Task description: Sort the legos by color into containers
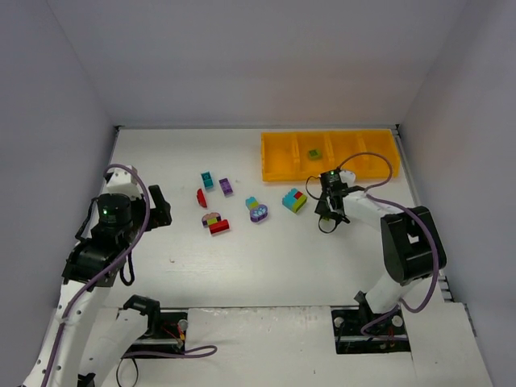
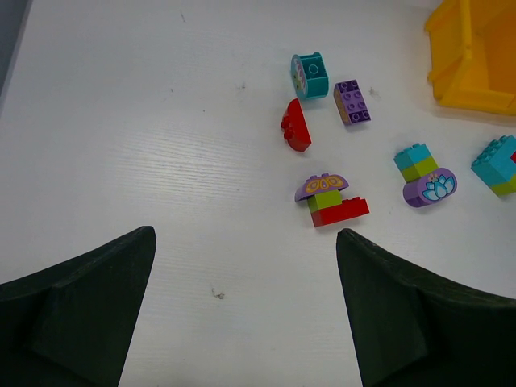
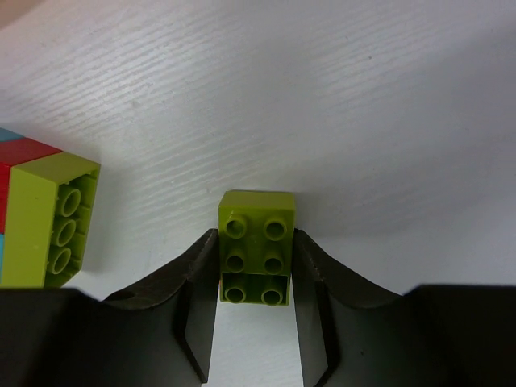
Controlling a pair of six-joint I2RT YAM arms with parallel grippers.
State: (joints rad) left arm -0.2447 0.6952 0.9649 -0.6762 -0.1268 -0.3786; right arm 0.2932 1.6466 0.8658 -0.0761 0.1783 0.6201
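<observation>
Betw. right pincer [image 3: 255,246] pads, lime brick [image 3: 256,216] gripped, sides covered

Bright even light, soft shadows, sharp focus

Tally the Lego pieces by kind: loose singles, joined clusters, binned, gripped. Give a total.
Loose singles: 3 (teal brick, purple brick, red brick)
Joined clusters: 3 (purple-topped cluster, lotus cluster, teal-red-lime cluster)
Binned in the tray: 1 (tray lime brick)
Gripped by the right gripper: 1 (held lime brick)
Total: 8

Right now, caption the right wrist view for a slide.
Right gripper shut on a lime green brick, multicolour cluster beside it on the table.
</observation>
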